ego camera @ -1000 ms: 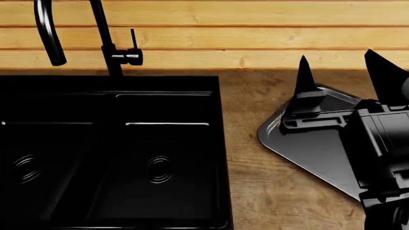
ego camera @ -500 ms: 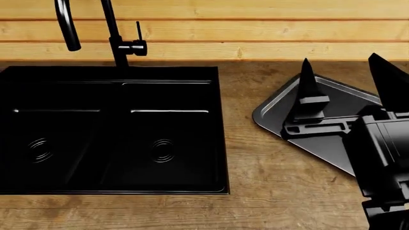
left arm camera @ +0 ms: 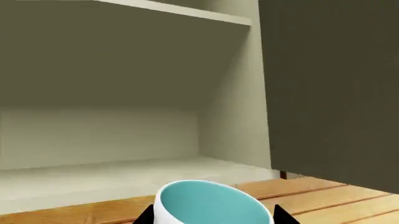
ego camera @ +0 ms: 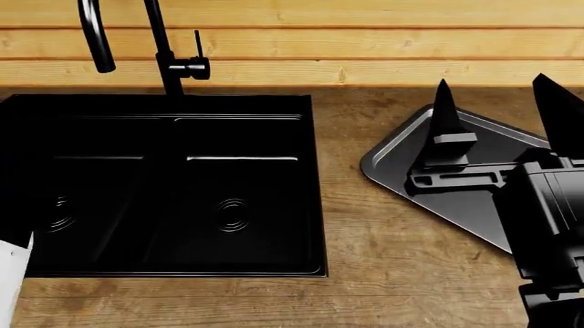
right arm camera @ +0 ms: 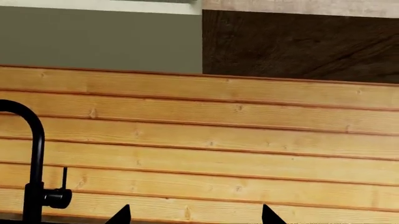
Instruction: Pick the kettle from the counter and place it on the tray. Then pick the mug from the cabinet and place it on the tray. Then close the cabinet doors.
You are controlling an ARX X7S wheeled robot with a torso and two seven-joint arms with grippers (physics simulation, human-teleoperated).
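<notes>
Left gripper (left arm camera: 212,219): jaws clamped on the mug (left arm camera: 209,203); in front of the open cabinet (left arm camera: 124,116)
Right gripper (ego camera: 502,116): jaws spread, holding nothing; above the tray (ego camera: 401,160), shifted slightly right
Counter (ego camera: 383,273): view unchanged — white object (ego camera: 11,273) newly at lower left

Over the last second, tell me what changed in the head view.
The view pulled back early on, showing the sink's front rim and more counter. A white object entered at lower left. The right tool stays open over the empty tray.
</notes>
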